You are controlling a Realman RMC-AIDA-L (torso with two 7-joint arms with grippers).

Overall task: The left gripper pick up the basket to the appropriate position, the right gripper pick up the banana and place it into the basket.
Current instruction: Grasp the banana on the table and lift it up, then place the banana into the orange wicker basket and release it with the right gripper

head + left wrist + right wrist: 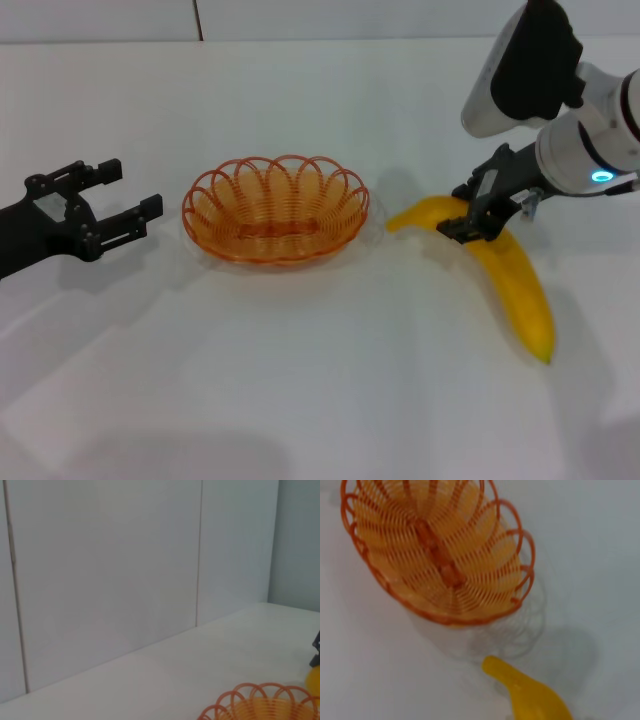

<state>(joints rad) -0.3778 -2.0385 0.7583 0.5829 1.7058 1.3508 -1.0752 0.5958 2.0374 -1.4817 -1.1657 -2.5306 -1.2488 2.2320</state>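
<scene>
While the basket [275,208] sits on the white table [300,380] a little left of the middle of the head picture, the banana [505,272] lies to its right, in the right half of the frame. The banana curves from its thin stem end near the basket down to its tip at the lower right. The basket and the banana are near each other but do not touch. The right gripper [472,217] comes in from the upper right on its big white arm. Its black fingers sit down on the banana, close to the stem end, one on each side. They look closed around it, but the banana is lying flat on the table. The left gripper [128,198] is at the left edge of the head picture, just beside the basket but not touching it. Its two fingers are wide apart and hold nothing. They point at the basket's left rim. From the right wrist, the basket [437,555] fills the top of the picture and the banana's stem end [527,692] shows at the bottom. From the left wrist, the basket's looped rim [260,702] peeks in at the lower right, below a plain wall [125,570].
</scene>
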